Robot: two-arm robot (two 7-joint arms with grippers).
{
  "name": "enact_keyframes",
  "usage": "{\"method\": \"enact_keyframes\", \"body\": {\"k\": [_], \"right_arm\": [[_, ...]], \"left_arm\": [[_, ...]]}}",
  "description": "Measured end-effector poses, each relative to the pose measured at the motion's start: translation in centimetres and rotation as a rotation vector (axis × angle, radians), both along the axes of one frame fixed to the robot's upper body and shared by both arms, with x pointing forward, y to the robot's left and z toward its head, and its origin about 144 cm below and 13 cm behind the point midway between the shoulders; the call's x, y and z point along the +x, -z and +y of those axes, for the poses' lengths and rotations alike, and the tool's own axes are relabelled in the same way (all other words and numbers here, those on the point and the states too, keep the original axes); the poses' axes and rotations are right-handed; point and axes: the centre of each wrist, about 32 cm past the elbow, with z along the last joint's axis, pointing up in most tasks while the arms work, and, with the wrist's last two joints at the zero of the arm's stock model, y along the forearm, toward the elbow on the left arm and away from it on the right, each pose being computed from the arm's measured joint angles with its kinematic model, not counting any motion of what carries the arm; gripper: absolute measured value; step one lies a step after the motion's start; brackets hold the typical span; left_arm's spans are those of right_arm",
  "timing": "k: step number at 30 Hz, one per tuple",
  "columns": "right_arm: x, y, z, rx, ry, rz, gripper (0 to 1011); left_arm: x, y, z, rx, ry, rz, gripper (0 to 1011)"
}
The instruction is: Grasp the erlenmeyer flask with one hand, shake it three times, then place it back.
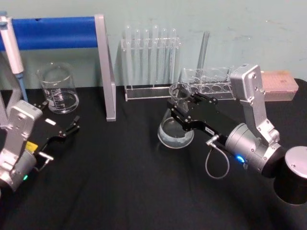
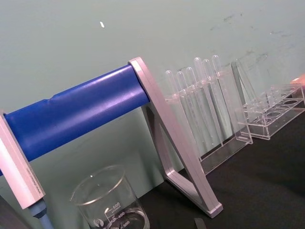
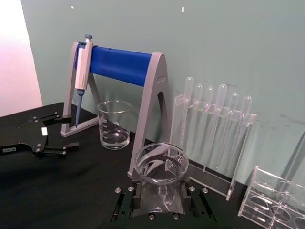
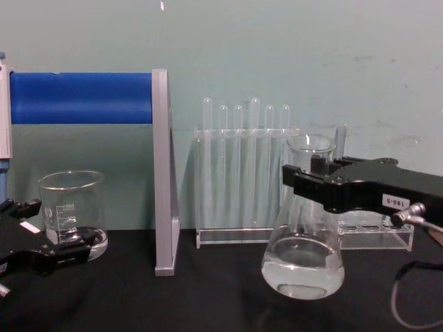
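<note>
Flask (image 4: 302, 256) held by neck
Right gripper (image 1: 181, 103) clamps the neck so the base can swing; left gripper (image 1: 67, 130) idles, jaws apart.

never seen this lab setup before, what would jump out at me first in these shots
First comes the right gripper, shut on the neck of the erlenmeyer flask mid-table, with a little clear liquid in the flask's base. Behind it stand a blue-barred stand at left and a test tube rack at centre. The left gripper sits open near the beaker, at left.
</note>
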Motion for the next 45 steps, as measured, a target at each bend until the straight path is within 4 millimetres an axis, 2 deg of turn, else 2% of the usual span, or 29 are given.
{"method": "enact_keyframes", "body": {"k": [14,20,28,45], "right_arm": [[0.5,0.1,-0.5,-0.015,-0.035,0.012,453],[0.9,0.3,-1.2,-0.029,-0.106,0.029,453],[1.4,0.9,-2.4,-0.042,-0.217,0.057,453],[1.5,2.4,-3.4,-0.057,-0.288,0.072,453]], "left_arm": [[0.0,0.0,0.0,0.0,0.0,0.0,1001],[0.0,0.0,0.0,0.0,0.0,0.0,1001],[0.0,0.0,0.0,0.0,0.0,0.0,1001],[0.0,0.0,0.0,0.0,0.0,0.0,1001]]}}
